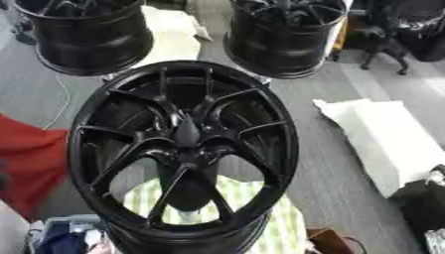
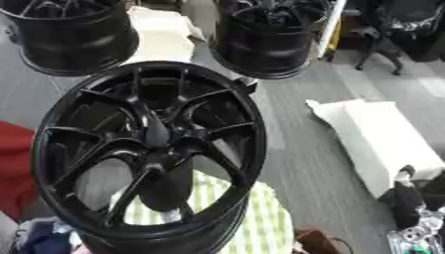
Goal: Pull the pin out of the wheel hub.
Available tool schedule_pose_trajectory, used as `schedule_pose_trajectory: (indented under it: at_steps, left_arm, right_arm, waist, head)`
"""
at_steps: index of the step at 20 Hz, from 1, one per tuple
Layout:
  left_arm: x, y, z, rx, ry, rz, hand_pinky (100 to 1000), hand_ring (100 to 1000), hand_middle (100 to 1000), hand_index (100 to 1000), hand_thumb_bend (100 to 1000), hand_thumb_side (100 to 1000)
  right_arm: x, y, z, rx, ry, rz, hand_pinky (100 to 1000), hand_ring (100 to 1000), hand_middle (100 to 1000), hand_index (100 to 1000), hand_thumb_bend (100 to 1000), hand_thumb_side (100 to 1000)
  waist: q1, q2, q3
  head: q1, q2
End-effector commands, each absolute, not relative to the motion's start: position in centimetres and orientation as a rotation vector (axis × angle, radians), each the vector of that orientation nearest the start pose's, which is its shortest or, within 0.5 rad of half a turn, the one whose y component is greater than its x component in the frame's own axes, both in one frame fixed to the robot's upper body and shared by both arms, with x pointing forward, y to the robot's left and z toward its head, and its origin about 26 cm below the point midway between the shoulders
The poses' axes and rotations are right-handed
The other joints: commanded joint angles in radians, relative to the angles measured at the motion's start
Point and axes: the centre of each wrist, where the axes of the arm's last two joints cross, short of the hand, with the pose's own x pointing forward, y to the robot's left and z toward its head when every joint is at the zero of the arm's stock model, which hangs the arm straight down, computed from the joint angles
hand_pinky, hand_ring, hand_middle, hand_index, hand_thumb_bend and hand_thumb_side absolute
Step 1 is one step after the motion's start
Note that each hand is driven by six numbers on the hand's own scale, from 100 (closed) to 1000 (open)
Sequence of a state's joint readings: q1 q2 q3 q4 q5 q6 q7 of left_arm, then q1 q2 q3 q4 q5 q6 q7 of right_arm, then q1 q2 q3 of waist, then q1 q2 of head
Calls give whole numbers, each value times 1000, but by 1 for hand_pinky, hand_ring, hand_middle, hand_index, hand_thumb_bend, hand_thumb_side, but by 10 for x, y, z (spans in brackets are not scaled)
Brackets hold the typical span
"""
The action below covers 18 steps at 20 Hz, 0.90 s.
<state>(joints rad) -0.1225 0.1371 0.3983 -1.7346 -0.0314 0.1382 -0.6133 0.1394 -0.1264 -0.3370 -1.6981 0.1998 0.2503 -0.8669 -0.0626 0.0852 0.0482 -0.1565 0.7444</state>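
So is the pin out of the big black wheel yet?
Not yet. Done: nothing that shows. The dark pin seems to stand in the middle of the wheel. In hand: nothing; the right hand sits in the lower right corner, away from the wheel. Left to do: reach in, grab the pin and pull it out.

The wheel (image 1: 183,149) looks like black metal with a satin sheen, its spokes smooth. The pin (image 1: 187,130) at its hub is equally dark and smooth. Two more rims (image 1: 87,37) behind share that finish. Under the wheel lies a green-and-white checked cloth (image 1: 282,223). The floor (image 1: 339,198) is grey, matt and streaked. A white pad (image 1: 382,139) looks soft and matt.
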Motion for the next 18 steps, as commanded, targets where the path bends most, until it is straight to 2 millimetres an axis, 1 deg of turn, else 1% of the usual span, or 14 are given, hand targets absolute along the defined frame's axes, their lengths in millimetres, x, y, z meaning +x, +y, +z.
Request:
schedule_pose_trajectory:
  at_steps: [1,4,6,10,15,18]
  left_arm:
    - [284,365,85,-10,-1677,-372,586,563,577,800,100,589]
    - [285,366,78,15,-1663,-383,586,564,575,796,100,590]
    - [286,366,71,30,-1654,-398,583,560,572,790,100,583]
    - [288,367,57,43,-1649,-413,581,558,569,785,100,586]
    - [289,366,41,57,-1652,-453,575,551,562,777,100,582]
    - [291,366,32,67,-1647,-466,570,543,554,769,100,573]
  right_arm:
    - [222,-373,13,-1330,-1215,-702,119,393,761,695,358,160]
    - [225,-370,6,-1295,-1226,-720,112,388,757,690,354,153]
    - [227,-366,-2,-1265,-1222,-727,106,383,752,683,353,151]
    - [228,-364,-18,-1216,-1209,-744,102,379,748,678,359,150]
    - [228,-366,-28,-1216,-1183,-713,100,373,745,679,363,157]
    - [228,-365,-27,-1231,-1163,-688,100,371,743,678,364,160]
  waist:
    - [5,-5,-3]
    - [7,-1,-5]
    - [9,0,-3]
    - [13,3,-5]
    - [10,1,-5]
    - [9,1,-1]
  head:
    - [8,-12]
    - [11,-16]
    - [10,-15]
    - [10,-25]
    - [7,-24]
    - [9,-23]
